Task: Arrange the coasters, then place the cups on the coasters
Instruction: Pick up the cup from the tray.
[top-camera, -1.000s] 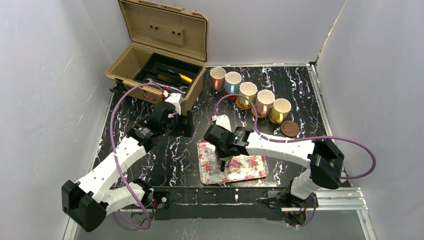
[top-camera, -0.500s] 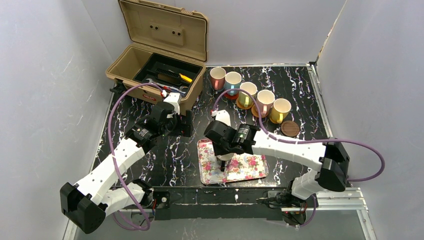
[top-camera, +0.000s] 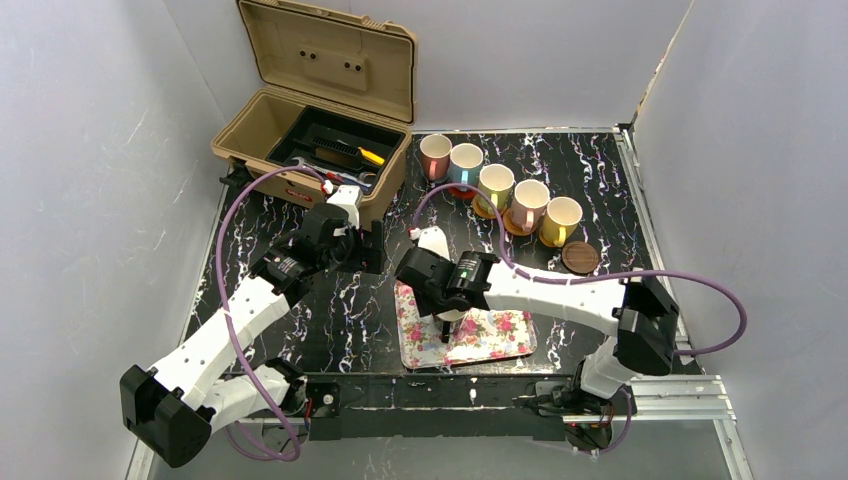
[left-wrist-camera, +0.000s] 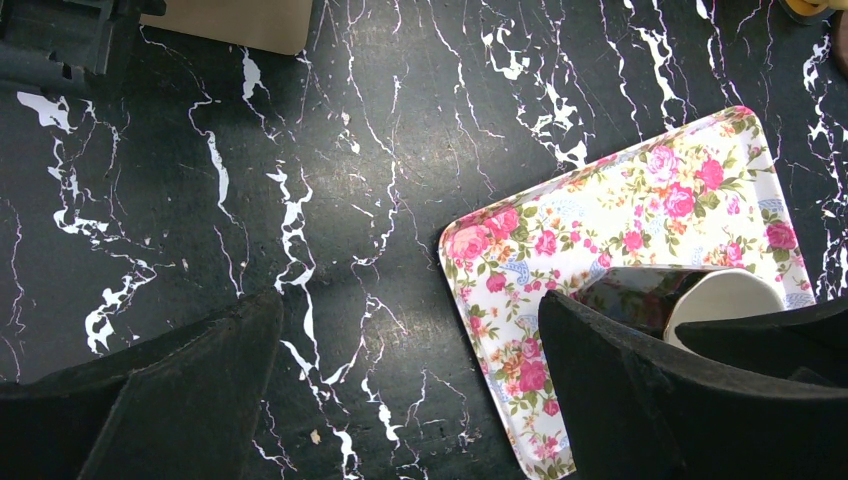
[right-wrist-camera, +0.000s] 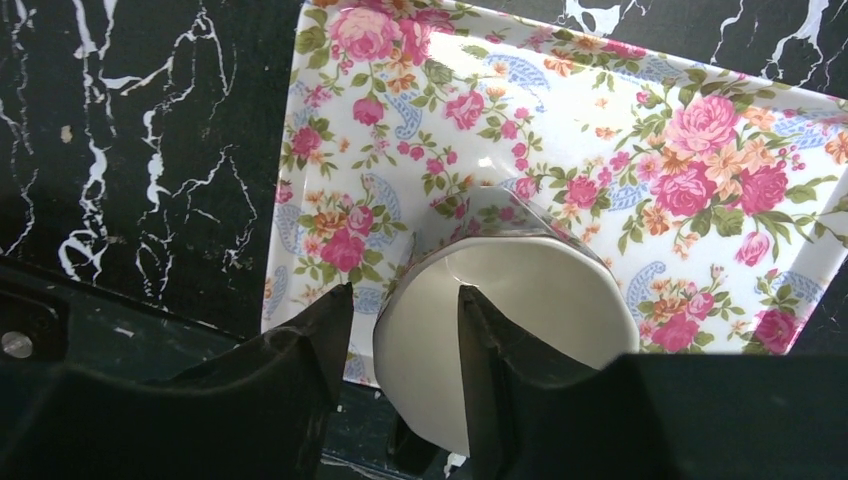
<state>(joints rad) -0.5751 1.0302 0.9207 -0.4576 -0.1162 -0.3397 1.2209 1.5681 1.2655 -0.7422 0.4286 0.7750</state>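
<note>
Cup on floral tray, its rim between the right gripper fingers.
The fingers stand half apart, loose around the wall, a gap at one side. Left gripper hangs wide open over the table, left of the tray. Brown coaster lies far right.

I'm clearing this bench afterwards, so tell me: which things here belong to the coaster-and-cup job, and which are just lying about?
Job:
- row of five cups at the back
- coasters showing under them
- bare brown coaster
- sixth cup, its rim between the open fingers of the right claw

Lying about:
- floral tray under that cup
- open toolbox
- tools inside it
</note>
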